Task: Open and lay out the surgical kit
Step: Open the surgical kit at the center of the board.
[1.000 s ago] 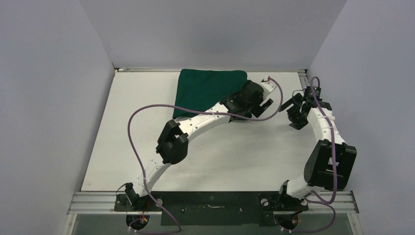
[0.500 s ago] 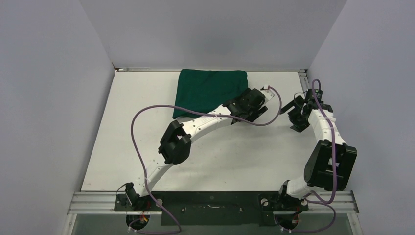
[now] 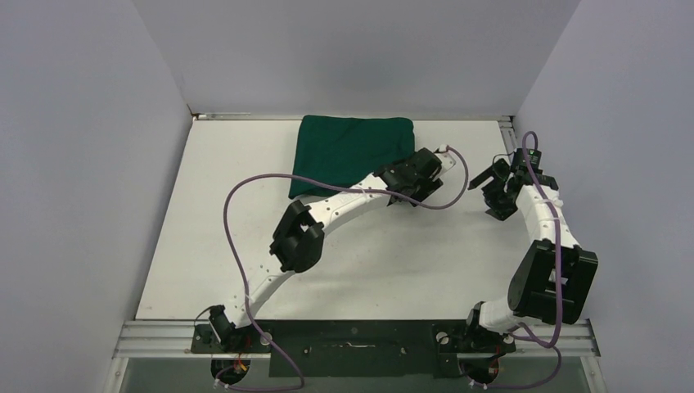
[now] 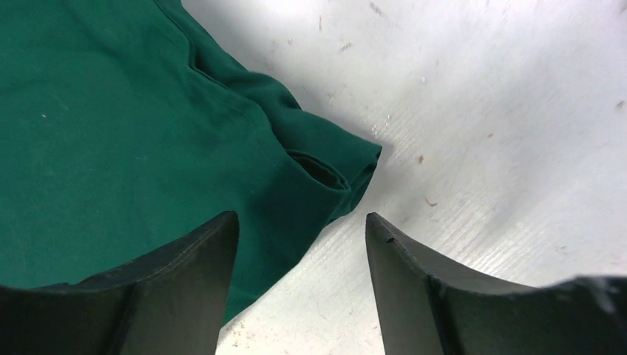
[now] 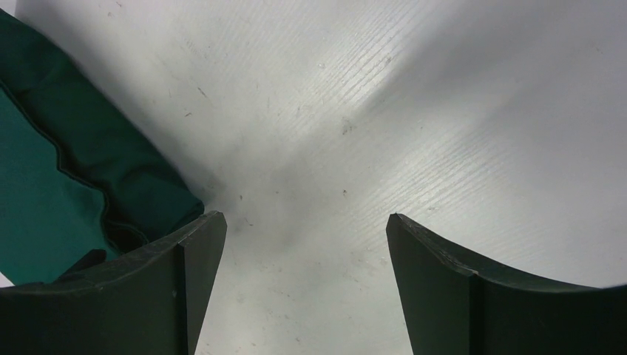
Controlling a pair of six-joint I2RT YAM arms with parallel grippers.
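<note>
Against the far edge of the table, about midway along it, the surgical kit lies as a closed bundle of dark green cloth. It is folded flat with its slightly longer side running along that edge, and no tray, forceps or packet shows. The corner of the bundle that points toward the table's right and near sides is a stack of folded layers with a small open pocket between them. The left gripper hangs right over this corner with its jaws moderately apart and nothing between them. One finger stands above the cloth and the other above bare table, so the corner lies just ahead of the gap and slightly to the bare-table side. The right gripper is spread wide and empty over bare table, further toward the right edge. From there the same corner shows only at the left margin of its wrist view, so the left arm is clearly the nearer one. The coming move probably depends on bringing the left jaws forward around the topmost fold alone, not the whole stack. No brand, label or writing can be read on the cloth, table or arms.
</note>
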